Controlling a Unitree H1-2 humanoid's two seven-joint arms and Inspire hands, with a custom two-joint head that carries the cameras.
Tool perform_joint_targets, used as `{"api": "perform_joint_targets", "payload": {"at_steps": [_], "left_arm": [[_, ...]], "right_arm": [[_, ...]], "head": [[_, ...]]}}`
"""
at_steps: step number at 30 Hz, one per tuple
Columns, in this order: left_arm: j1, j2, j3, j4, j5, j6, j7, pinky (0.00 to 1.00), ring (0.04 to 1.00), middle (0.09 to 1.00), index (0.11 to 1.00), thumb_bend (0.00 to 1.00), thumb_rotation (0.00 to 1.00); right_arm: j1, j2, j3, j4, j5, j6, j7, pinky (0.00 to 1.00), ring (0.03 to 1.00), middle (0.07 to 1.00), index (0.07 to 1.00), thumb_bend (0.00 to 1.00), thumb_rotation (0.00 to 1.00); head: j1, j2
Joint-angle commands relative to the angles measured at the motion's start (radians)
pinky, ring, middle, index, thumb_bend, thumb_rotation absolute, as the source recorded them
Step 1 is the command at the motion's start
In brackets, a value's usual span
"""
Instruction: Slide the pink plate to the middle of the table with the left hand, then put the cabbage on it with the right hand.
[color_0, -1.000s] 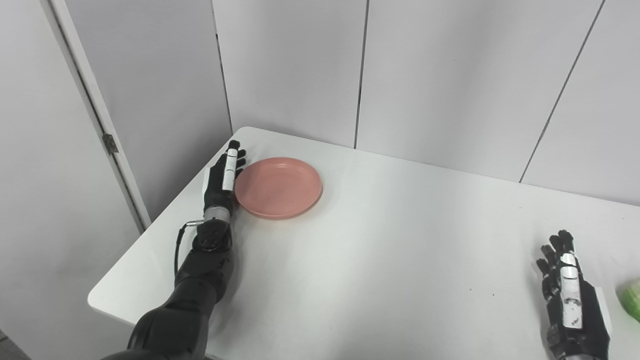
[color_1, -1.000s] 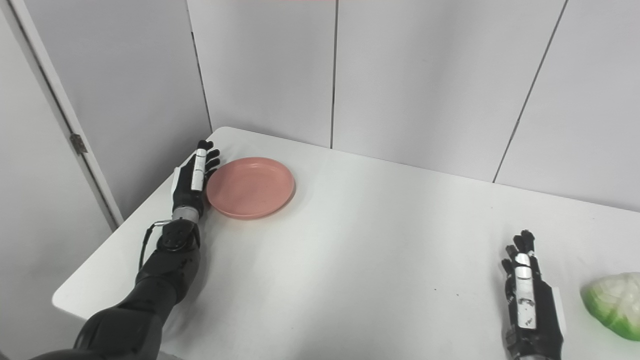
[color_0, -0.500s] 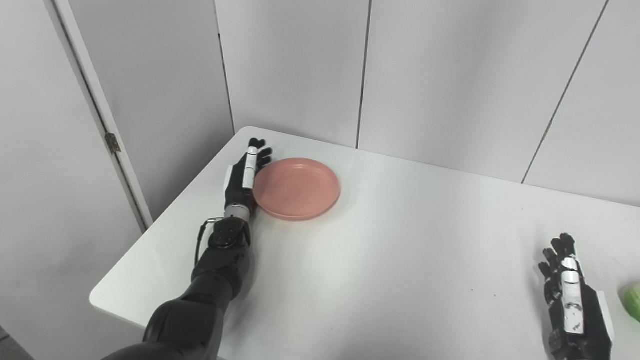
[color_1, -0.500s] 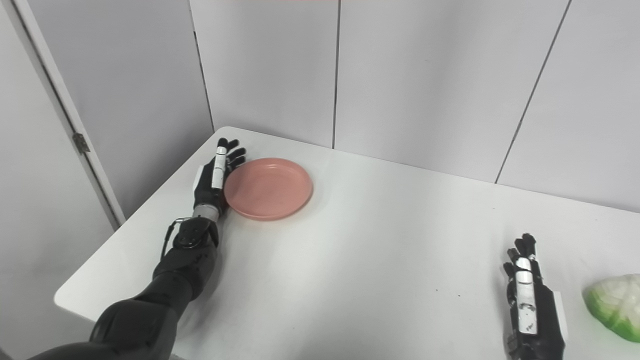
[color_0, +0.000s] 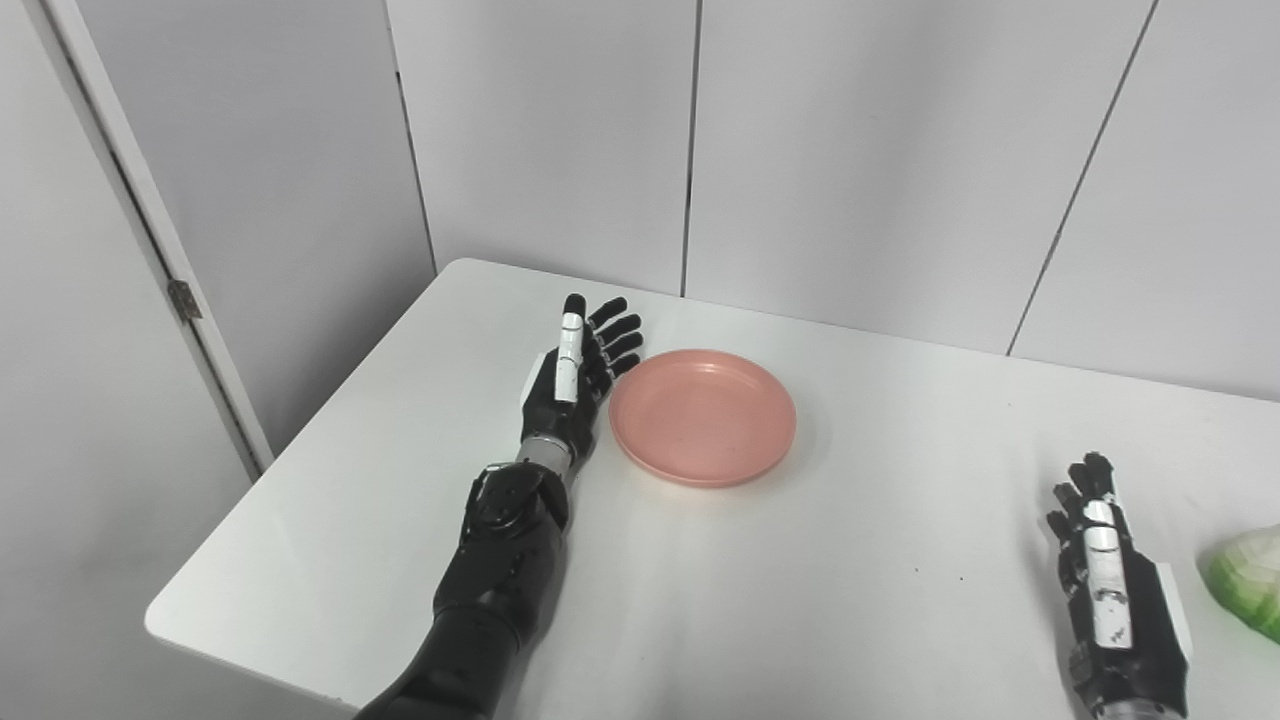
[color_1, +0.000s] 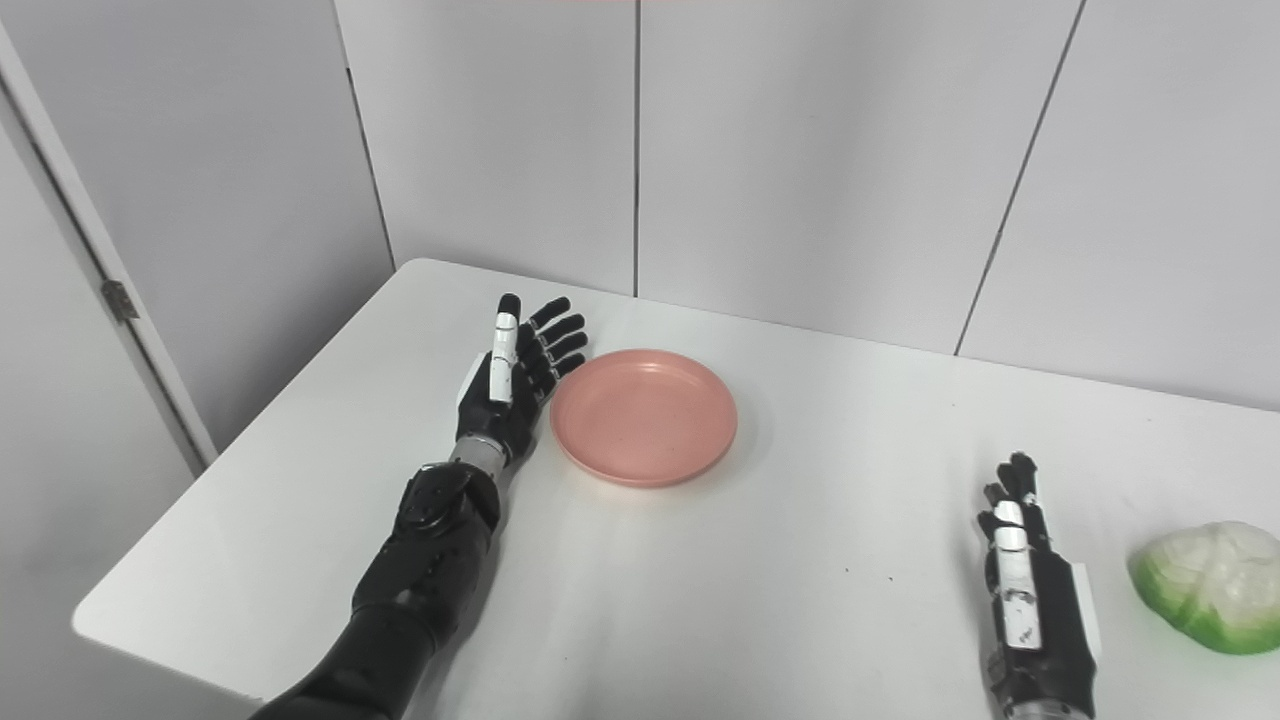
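Note:
The pink plate (color_0: 703, 417) lies flat on the white table (color_0: 800, 600), left of the middle. My left hand (color_0: 575, 375) is open, on edge, fingers straight, close against the plate's left rim; contact cannot be told. My right hand (color_1: 1030, 590) is open and empty, resting near the front right of the table. The cabbage (color_1: 1208, 588), pale white and green, lies on the table just right of that hand, apart from it; the left eye view shows only its left part (color_0: 1248, 592).
Grey wall panels (color_0: 850, 150) stand right behind the table's far edge. A door with a hinge (color_0: 184, 300) is at the left, past the table's left edge.
My left hand has pushed the plate to the right and a little toward me across the table. The camera has also shifted. The right hand and cabbage have stayed put.

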Motion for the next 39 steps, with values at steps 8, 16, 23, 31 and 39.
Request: {"api": "perform_joint_targets", "payload": {"at_steps": [8,16,23,31,39], "left_arm": [[0.005,-0.074,-0.068,-0.087,0.03,-0.009,-0.046,0.82,0.823,0.813,0.799,0.78,1.0],[0.047,-0.121,-0.133,-0.114,0.087,0.022,-0.042,0.85,0.839,0.817,0.801,0.81,1.0],[0.076,-0.151,-0.15,-0.124,0.088,0.031,-0.064,0.88,0.852,0.823,0.815,0.81,1.0],[0.134,-0.164,-0.178,-0.214,0.096,0.066,-0.066,0.93,0.896,0.863,0.848,0.81,1.0],[0.165,-0.165,-0.181,-0.244,0.114,0.051,-0.061,0.99,0.944,0.912,0.897,0.79,1.0]], "right_arm": [[-0.003,0.036,0.015,0.015,-0.021,-0.049,-0.021,1.0,0.996,1.0,1.0,0.63,0.95],[-0.005,0.049,0.021,0.008,-0.04,-0.047,-0.032,1.0,0.986,1.0,1.0,0.67,0.93],[-0.001,0.067,0.037,-0.032,-0.052,-0.012,-0.044,1.0,0.996,1.0,1.0,0.69,0.93],[-0.021,0.098,0.053,-0.055,-0.085,-0.018,-0.08,1.0,1.0,1.0,1.0,0.64,0.92],[-0.063,-0.023,0.069,-0.258,-0.139,0.182,-0.017,0.96,0.97,0.973,0.968,0.7,0.78]], "head": [[-0.087,0.021],[-0.141,0.041],[-0.244,0.073],[-0.372,0.093],[-0.443,0.092]]}}
